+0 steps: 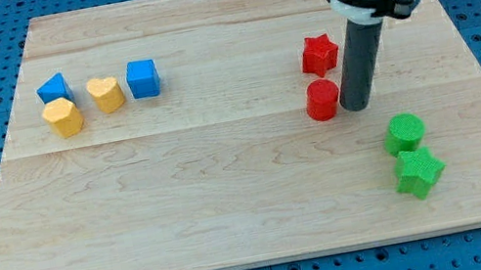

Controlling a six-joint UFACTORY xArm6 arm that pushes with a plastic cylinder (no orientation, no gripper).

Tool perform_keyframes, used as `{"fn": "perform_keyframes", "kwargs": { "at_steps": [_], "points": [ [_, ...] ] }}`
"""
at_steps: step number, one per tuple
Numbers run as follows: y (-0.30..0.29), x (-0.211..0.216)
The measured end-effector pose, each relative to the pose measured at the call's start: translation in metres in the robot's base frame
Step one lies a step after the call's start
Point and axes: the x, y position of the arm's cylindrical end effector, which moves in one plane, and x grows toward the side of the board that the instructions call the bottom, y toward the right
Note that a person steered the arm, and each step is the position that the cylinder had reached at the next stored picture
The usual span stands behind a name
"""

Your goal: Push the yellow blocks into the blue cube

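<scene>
Dark and straight, my tip (358, 106) is set on the desk (231, 196) just right of the red cylinder (322, 100), with the red star (319, 54) a little farther off. No claw is fitted, so nothing is held. Green blocks (406, 134) lie nearer, to the right. Far left, the yellow heart (106, 94) is seen just left of the blue cube (142, 78); the yellow hexagonal block (63, 117) is left to push. Another blue block (54, 88) sits behind it. No writing can be read.

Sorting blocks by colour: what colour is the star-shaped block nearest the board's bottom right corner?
Green: the star, plain in the camera view, sits just below a green cylinder.
</scene>
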Motion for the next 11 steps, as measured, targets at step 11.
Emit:
{"fn": "perform_keyframes", "kwargs": {
  "at_steps": [11],
  "points": [
    [-0.273,-0.089]
  ]
}}
